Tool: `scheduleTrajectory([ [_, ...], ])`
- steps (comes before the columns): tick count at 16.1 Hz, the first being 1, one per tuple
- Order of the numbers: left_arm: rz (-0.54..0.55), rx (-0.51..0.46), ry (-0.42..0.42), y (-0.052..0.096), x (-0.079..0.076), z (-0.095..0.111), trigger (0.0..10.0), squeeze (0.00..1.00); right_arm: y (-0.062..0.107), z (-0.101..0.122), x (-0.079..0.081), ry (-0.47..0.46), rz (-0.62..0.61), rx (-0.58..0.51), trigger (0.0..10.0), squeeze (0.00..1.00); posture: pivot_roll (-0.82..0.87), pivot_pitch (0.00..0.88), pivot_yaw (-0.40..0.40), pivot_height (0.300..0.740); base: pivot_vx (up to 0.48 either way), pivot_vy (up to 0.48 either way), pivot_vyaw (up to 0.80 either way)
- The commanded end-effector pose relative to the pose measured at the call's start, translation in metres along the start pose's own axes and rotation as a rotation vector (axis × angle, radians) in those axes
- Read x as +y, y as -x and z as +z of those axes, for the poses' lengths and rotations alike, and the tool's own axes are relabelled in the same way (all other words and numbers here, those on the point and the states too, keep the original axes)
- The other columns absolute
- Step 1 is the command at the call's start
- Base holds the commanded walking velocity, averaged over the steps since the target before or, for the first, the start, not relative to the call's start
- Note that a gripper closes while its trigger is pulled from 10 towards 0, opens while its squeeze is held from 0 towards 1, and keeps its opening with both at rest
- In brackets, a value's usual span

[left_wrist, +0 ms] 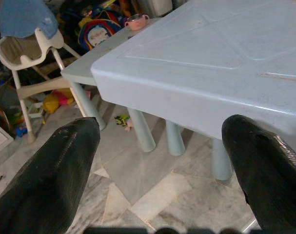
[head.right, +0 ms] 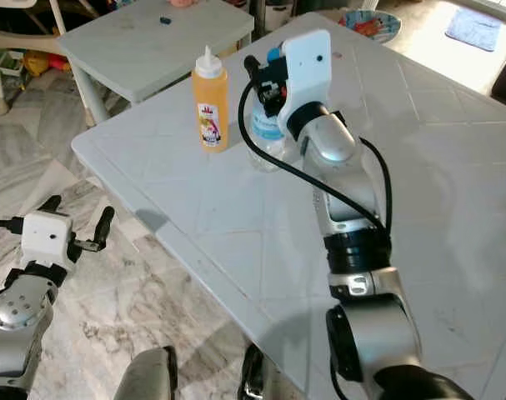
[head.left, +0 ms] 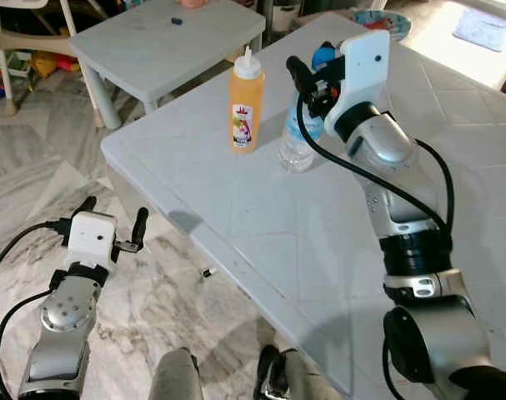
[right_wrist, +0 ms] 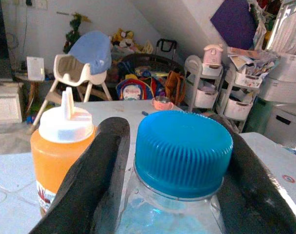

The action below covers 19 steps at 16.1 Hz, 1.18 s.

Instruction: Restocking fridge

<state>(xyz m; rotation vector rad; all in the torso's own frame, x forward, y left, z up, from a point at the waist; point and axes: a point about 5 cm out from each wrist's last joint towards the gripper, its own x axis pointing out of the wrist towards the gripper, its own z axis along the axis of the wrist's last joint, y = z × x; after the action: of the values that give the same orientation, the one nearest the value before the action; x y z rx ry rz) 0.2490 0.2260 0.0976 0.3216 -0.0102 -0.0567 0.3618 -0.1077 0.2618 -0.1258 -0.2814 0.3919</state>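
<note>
The right gripper (right_wrist: 172,161) is raised over the white table (head.left: 261,217) with its two black fingers (right_wrist: 96,165) set on either side of the water bottle (head.left: 298,142), at the level of the bottle's neck. In the right wrist view the ribbed blue cap (right_wrist: 184,151) sits between the fingers, one finger close against each side of it; the frames do not settle whether the pads actually press the bottle, so the grip state cannot be told. The water bottle is clear plastic, stands upright on the table, and is located directly below and between the right gripper's fingers. The orange sauce bottle (head.left: 246,104), with a white nozzle cap and a printed label, stands upright just beside the water bottle, on the far side of the right gripper's left-hand finger, apart from it. The left gripper (head.left: 111,218) hangs low beside the near table corner, above the marble floor (head.left: 36,167), with its fingers (left_wrist: 60,180) spread wide and holding nothing; the table edge lies ahead of it. Beyond the right gripper stand a smaller white table (head.left: 165,42) and a high chair (right_wrist: 82,68).
</note>
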Motion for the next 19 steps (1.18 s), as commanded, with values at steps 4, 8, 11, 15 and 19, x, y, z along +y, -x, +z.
scheduleTrajectory([
  [4, -0.050, 0.044, 0.017, -0.002, -0.007, -0.008, 10.0, 0.00, 0.013, -0.011, -0.009, 0.052, -0.024, 0.125, 0.0, 0.00, 0.09, 0.096, -0.037, 0.740, 0.000, 0.000, 0.00],
  [8, -0.008, 0.062, 0.058, -0.008, -0.008, -0.009, 10.0, 0.00, 0.027, -0.006, -0.014, 0.084, -0.095, 0.125, 0.0, 0.00, 0.08, 0.083, -0.035, 0.740, 0.000, 0.000, 0.00],
  [11, -0.017, 0.065, 0.074, -0.013, -0.013, -0.009, 10.0, 0.00, 0.038, -0.011, -0.003, 0.037, -0.120, 0.089, 0.0, 0.00, 0.07, 0.070, -0.034, 0.740, 0.000, 0.125, 0.00],
  [15, -0.030, 0.064, 0.088, -0.013, -0.018, -0.011, 10.0, 0.00, 0.042, -0.015, 0.016, 0.000, -0.094, 0.106, 0.0, 0.00, 0.07, 0.055, -0.043, 0.740, 0.000, 0.480, 0.00],
  [19, -0.023, 0.074, 0.092, -0.015, -0.020, -0.014, 10.0, 0.00, 0.042, -0.015, 0.016, -0.019, -0.106, 0.085, 0.7, 0.00, 0.07, 0.044, -0.046, 0.740, 0.000, 0.480, 0.00],
])
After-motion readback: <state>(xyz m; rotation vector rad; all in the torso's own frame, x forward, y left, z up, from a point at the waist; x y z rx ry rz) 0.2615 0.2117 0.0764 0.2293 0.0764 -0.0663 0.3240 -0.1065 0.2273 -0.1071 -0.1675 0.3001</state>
